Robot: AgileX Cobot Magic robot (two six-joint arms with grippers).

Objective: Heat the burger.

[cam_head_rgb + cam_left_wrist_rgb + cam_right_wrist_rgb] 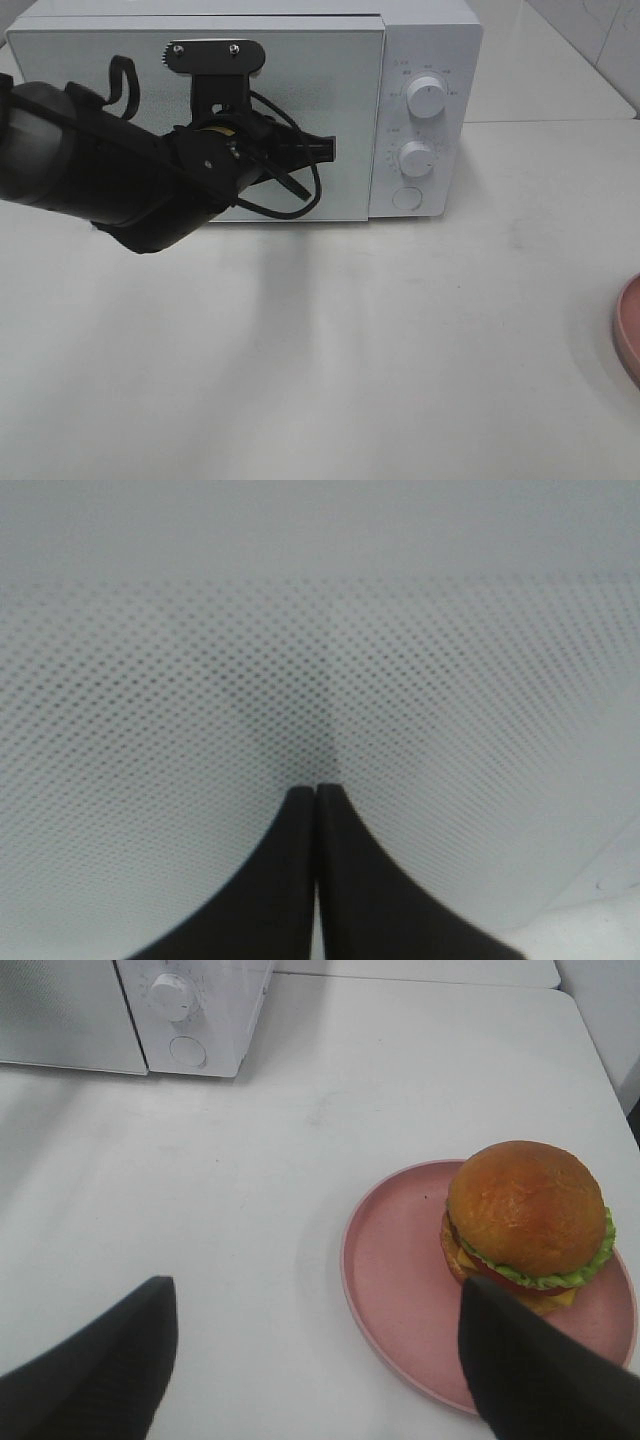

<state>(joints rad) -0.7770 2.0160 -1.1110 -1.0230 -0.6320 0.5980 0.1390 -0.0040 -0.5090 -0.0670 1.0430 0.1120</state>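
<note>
At the left of the high view, the left pincer (325, 148) is seen reached across the front of the microwave (425, 60), its 2 fingers pressed together on nothing, tips touching or all but touching the dotted door (120, 55); the left wrist view confirms the closed tips (316, 792) against that perforated panel. The door appears shut, so a step of opening it is judged to be in hand. Further right, the 2 knobs and the round button are found on the control panel (422, 190). At the far right edge only a sliver of the pink plate (630, 325) is shown on the white surface (350, 380), well apart from the microwave. In the right wrist view the burger (527, 1222) is seen resting on that plate (395, 1270), toward its far side from the microwave. The right pincer (310, 1370) is held wide and empty above the surface, the burger lying ahead of it and off toward 1 finger. The right arm is plainly the nearer one; the burger, being round, offers no preferred axis.
</note>
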